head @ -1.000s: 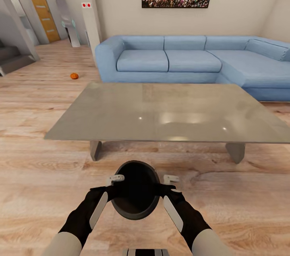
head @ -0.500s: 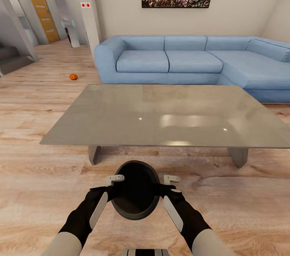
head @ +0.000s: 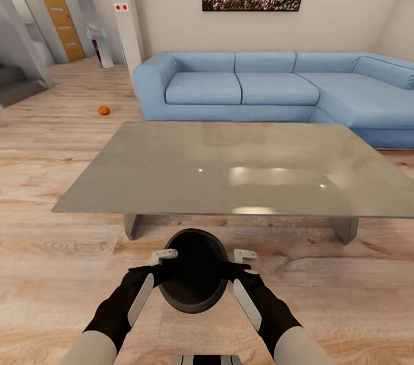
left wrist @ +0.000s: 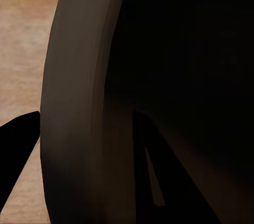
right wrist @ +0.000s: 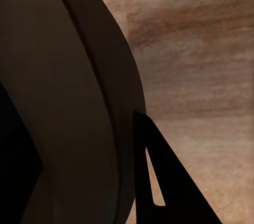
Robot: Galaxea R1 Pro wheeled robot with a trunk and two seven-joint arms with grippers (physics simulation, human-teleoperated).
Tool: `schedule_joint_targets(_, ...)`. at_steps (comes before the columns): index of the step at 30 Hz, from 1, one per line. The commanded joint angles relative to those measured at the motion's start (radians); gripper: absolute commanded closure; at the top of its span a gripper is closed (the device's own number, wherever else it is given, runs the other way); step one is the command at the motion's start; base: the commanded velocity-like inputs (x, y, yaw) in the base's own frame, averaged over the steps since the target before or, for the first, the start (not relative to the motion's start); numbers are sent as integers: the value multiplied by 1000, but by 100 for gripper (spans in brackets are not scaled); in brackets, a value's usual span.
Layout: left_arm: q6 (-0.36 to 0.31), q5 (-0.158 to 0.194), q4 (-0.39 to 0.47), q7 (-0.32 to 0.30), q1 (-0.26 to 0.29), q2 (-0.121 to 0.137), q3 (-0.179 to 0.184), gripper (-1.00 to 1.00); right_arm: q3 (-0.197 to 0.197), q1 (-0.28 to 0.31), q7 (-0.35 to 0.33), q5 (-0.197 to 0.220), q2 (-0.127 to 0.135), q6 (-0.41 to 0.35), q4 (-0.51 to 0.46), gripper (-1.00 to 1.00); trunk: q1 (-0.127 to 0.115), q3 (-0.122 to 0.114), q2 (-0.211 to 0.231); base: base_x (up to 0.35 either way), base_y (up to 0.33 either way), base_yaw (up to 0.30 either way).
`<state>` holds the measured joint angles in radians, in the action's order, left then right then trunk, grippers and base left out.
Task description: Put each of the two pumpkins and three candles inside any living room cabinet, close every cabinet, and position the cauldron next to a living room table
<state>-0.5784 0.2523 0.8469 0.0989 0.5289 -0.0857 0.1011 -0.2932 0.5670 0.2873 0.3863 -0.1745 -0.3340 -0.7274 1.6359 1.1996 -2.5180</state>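
I hold the black cauldron in front of me over the wood floor, mouth up, just short of the grey table's near edge. My left gripper is shut on its left rim and my right gripper is shut on its right rim. In the left wrist view the cauldron wall sits between the two dark fingers. The right wrist view shows the cauldron's belly clamped the same way. One small orange pumpkin lies on the floor far left, beyond the table. The candles and the cabinet are out of view.
A blue corner sofa runs behind the table and along the right. A white pillar stands at the sofa's left end. Beyond it are a hallway with a wooden door and stairs. Open wood floor lies left of the table.
The whole view has shifted: the table's near edge sits lower and looks wider, so the camera has come closer. The arms and cauldron keep the same place in the picture.
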Motion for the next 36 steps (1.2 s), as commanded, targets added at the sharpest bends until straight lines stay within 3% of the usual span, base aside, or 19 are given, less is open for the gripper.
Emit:
schedule_joint_targets(1, -4, 9, 41, 10, 1, 1, -3, 100, 14, 1, 9, -6, 0, -7, -1, 100, 0, 1, 0, 4, 0, 0)
schedule_joint_targets(24, -3, 9, 41, 10, 1, 1, -3, 100, 15, 1, 3, -6, 0, -5, -3, 100, 10, 86, -6, 0, 0, 0)
schedule_joint_targets(36, -4, 9, 41, 10, 1, 1, -3, 100, 15, 1, 3, -6, 0, -5, -3, 100, 10, 86, -6, 57, 0, 0)
